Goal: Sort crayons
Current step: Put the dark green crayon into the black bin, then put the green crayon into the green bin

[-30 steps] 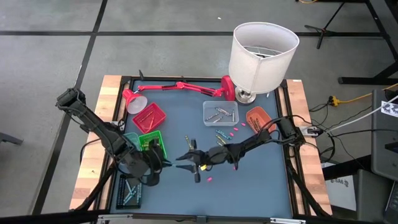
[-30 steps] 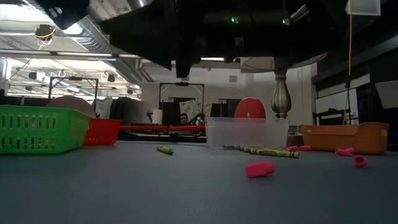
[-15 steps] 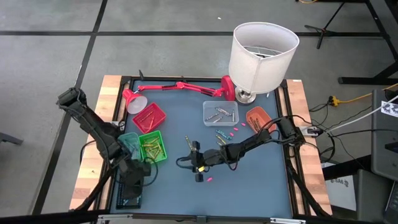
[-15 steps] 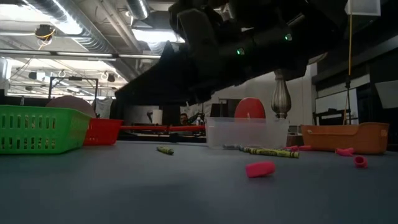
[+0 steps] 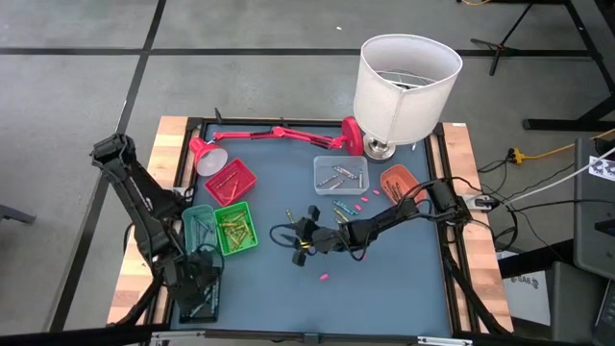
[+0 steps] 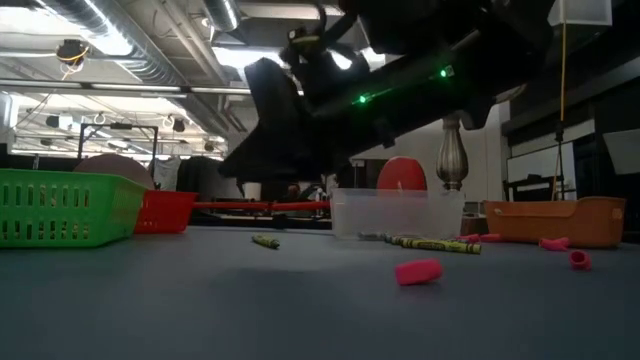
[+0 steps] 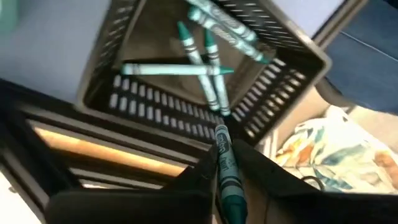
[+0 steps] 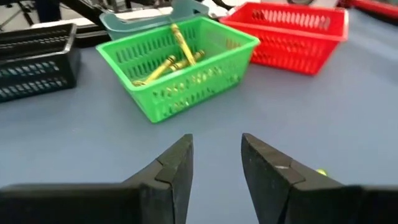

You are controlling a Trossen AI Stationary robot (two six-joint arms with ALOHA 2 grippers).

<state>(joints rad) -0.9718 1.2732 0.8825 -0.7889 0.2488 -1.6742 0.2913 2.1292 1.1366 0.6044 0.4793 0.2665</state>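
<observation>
Left gripper (image 7: 225, 186) over the black basket (image 7: 283, 59), a teal crayon (image 7: 226, 168) between its fingers

Nearest the table's front edge, at the left corner, the left gripper pinches the teal crayon above the black basket, where more teal crayons (image 7: 205, 62) lie crossed. Toward the middle, the right gripper (image 5: 300, 240) hovers low over the blue mat (image 5: 384, 279), fingers apart and empty, facing the green basket (image 8: 180, 68) of yellow crayons (image 8: 177, 46). Farther back sit the red basket (image 8: 292, 28), loose crayons (image 6: 430, 243) beside the clear tub (image 6: 397, 212), and the lamp (image 5: 404, 86)
</observation>
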